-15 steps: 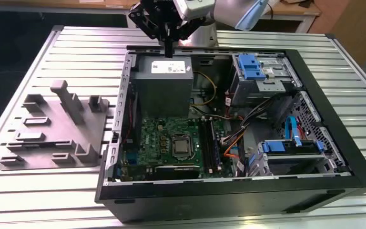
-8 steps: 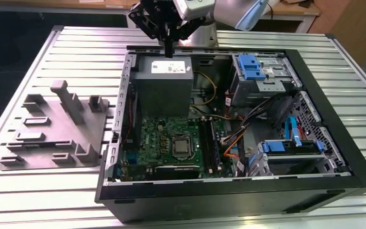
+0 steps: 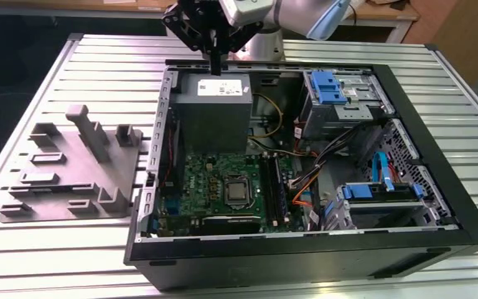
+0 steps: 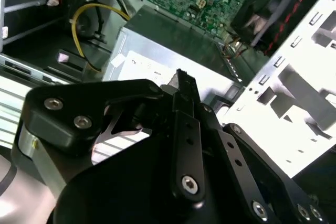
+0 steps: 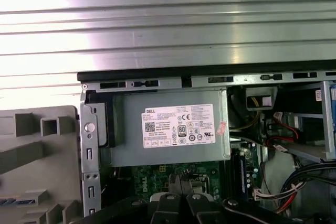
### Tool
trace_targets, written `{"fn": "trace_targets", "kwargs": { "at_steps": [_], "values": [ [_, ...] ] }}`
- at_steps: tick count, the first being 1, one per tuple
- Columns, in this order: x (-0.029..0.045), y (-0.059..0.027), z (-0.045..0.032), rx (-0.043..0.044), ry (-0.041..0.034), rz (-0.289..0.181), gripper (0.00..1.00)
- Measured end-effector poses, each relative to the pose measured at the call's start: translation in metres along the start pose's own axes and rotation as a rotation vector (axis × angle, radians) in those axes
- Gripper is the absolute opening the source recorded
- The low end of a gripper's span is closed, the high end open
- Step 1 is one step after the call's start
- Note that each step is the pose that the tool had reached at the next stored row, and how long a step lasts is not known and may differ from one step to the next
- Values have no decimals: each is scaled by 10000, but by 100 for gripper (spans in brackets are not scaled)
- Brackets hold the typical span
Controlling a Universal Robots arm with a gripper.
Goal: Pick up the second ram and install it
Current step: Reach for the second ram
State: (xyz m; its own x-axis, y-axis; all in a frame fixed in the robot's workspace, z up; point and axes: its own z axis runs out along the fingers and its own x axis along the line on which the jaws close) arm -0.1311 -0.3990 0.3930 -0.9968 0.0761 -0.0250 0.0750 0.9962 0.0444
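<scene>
So, at the exterior view's left there's a grey moulded fixture (image 3: 65, 168) with a bunch of slots and posts, sitting on the slatted metal surface (image 3: 23, 249) just beside the open PC case (image 3: 438, 187). The first wrist view catches a thin bluish strip standing on edge in one of the fixture's slots, and that looks like the second ram (image 5: 13, 201) to me, untouched and well apart from the arm; I can't make it out in the exterior view.

Moving right, the end effector (image 3: 216, 68) hangs in the upper middle of the frame, over the back edge of the grey power supply (image 3: 214, 106). Its fingers are pressed together with nothing between them; the second wrist view shows the same thing, the end effector (image 4: 184, 80) closed up tight above the supply's labelled top.

Below the supply sits the green motherboard (image 3: 210, 180) with the CPU socket (image 3: 237, 190) about centre frame. Just right of the socket, a blue-green stick (image 3: 281, 190) stands upright in the memory slots, so one module is already seated; it shows in the first wrist view too (image 5: 242, 169).

Further right there's a drive cage with a blue latch (image 3: 332, 87) at the upper right, a tangle of cables below it, and a bright blue flat cable (image 3: 380, 168) running down toward the lower right bay.
</scene>
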Motion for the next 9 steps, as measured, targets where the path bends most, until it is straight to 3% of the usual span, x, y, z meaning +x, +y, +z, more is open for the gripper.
{"fn": "trace_targets", "kwargs": {
  "at_steps": [9],
  "values": [
    [240,-18,3,-1,-2,2,10]
  ]
}}
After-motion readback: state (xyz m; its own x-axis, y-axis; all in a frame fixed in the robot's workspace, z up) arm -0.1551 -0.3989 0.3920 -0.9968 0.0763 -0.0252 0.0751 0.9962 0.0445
